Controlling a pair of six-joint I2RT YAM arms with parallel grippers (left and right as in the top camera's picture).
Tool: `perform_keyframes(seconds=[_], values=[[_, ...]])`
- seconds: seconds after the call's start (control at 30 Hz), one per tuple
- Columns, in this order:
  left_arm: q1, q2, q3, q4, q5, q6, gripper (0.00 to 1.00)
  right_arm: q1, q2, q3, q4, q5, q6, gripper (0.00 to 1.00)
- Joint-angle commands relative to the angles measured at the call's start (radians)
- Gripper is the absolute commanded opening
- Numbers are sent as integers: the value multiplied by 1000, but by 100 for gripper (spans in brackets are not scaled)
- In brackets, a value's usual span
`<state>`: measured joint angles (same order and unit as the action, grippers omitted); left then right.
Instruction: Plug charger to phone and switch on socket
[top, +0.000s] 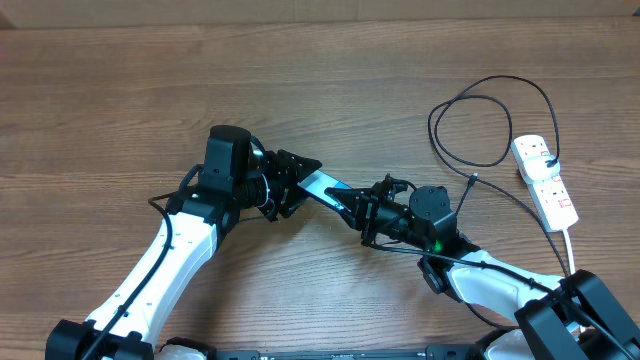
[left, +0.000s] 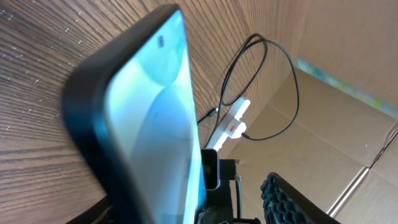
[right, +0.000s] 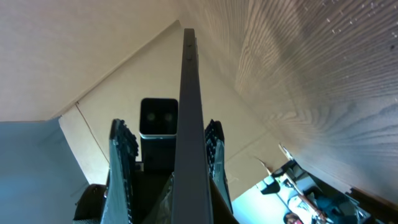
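The phone (top: 325, 187), with a light blue screen and dark edges, is held tilted above the table between both grippers. My right gripper (top: 362, 212) grips its right end. In the right wrist view the phone (right: 189, 124) stands edge-on between the fingers (right: 166, 127), against the right one. My left gripper (top: 297, 183) is spread wide around the phone's left end. In the left wrist view (left: 186, 211) a gap shows beside the phone (left: 149, 124). The black charger cable (top: 431, 122) loops at right, its tip (top: 472, 179) lying free. The white socket strip (top: 545, 178) lies far right.
The charger's white plug (top: 552, 160) sits in the strip, and the strip's thick white cord (top: 571, 240) runs toward the front edge. The strip (left: 231, 121) and the cable loop (left: 227, 74) also show in the left wrist view. A cardboard wall stands beyond the table.
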<state>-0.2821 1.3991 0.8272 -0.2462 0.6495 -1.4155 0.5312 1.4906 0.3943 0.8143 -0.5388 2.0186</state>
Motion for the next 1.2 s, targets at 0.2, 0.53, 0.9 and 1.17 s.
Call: perform_keyframes(seconds=[0.2, 0.53, 0.9, 1.17], values=[[-6, 4, -3, 5, -24, -31, 53, 30, -14, 18, 45, 23, 74, 4], [-6, 4, -3, 13, -24, -60, 40, 65, -14, 18, 45, 53, 106, 4], [-6, 4, -3, 18, -25, -67, 24, 68, -15, 18, 61, 48, 143, 4], [-6, 4, -3, 18, -25, -66, 14, 77, -14, 18, 92, 50, 143, 4]])
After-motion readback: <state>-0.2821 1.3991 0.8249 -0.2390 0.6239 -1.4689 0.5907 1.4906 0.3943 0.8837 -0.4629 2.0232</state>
